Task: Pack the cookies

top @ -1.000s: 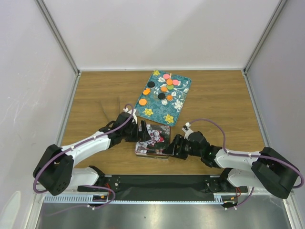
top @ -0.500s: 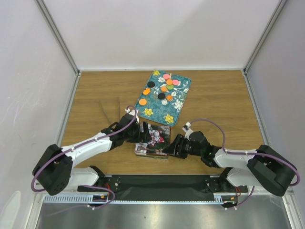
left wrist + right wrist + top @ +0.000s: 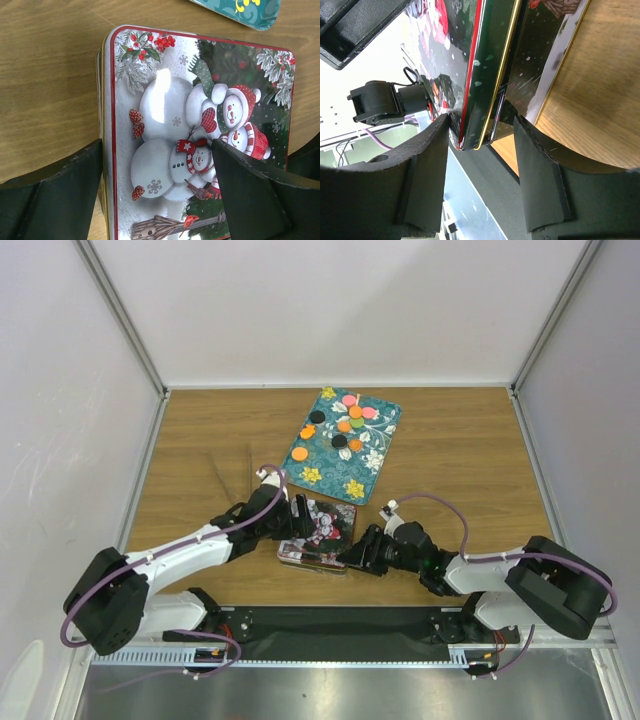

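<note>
The cookies (image 3: pixel 345 425), small orange, green, pink and black discs, lie on the teal flowered tray (image 3: pixel 360 468) at the back; one orange cookie (image 3: pixel 299 453) lies apart on its left side. The closed snowman tin (image 3: pixel 318 536) sits near the front. My left gripper (image 3: pixel 298 517) is open at the tin's left end; in the left wrist view (image 3: pixel 156 150) one finger is beside the tin (image 3: pixel 165 100) and the other is over its lid. My right gripper (image 3: pixel 350 552) is partly closed with the tin's near-right corner (image 3: pixel 490 60) between its fingers (image 3: pixel 425 170).
The tray's corner shows at the top of the left wrist view (image 3: pixel 240 7). Bare wooden table (image 3: pixel 200 440) lies left and right of the tray. White walls enclose three sides. A black strip (image 3: pixel 340 620) runs along the near edge between the arm bases.
My right gripper has closed on the tin's corner. The tin has shifted slightly left and toward the front. My left gripper has stayed at the tin's left end.
</note>
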{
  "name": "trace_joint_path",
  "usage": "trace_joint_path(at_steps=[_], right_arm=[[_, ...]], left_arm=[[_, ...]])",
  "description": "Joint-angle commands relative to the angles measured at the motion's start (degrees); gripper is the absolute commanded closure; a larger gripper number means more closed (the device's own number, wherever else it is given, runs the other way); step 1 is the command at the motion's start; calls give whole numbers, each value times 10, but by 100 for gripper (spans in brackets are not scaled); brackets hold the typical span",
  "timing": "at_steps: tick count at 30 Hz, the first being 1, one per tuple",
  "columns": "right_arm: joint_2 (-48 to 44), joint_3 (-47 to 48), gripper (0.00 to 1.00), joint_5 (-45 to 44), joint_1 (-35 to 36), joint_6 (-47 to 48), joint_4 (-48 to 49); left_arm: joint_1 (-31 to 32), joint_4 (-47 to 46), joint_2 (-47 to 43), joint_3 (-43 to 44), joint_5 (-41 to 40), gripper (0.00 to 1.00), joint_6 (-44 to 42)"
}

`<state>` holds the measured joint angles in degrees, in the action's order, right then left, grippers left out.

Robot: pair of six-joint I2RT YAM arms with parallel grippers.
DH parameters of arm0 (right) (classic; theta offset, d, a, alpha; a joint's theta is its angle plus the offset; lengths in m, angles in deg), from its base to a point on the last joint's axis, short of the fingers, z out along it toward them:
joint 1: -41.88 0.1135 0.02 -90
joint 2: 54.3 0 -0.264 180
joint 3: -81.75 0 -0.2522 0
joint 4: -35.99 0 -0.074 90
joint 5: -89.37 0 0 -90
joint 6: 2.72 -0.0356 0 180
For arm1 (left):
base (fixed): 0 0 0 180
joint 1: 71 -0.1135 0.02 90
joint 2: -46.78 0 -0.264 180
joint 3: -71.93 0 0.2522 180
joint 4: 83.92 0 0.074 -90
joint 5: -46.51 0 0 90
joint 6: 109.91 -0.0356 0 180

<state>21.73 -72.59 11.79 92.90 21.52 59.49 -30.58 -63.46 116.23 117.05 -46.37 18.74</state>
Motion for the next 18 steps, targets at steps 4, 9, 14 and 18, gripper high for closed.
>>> trace_joint_path(at_steps=[4,9,14,18], right_arm=[[-21,12,100,-29,7,54,-140],[-90,15,58,-27,-19,70,-199],[-178,15,39,-17,-57,84,-271],[-221,26,33,0,-86,101,-321]], left_arm=[[44,51,18,-16,82,11,32],[44,67,41,1,76,12,18],[44,81,50,17,67,12,4],[44,90,56,30,66,12,-5]])
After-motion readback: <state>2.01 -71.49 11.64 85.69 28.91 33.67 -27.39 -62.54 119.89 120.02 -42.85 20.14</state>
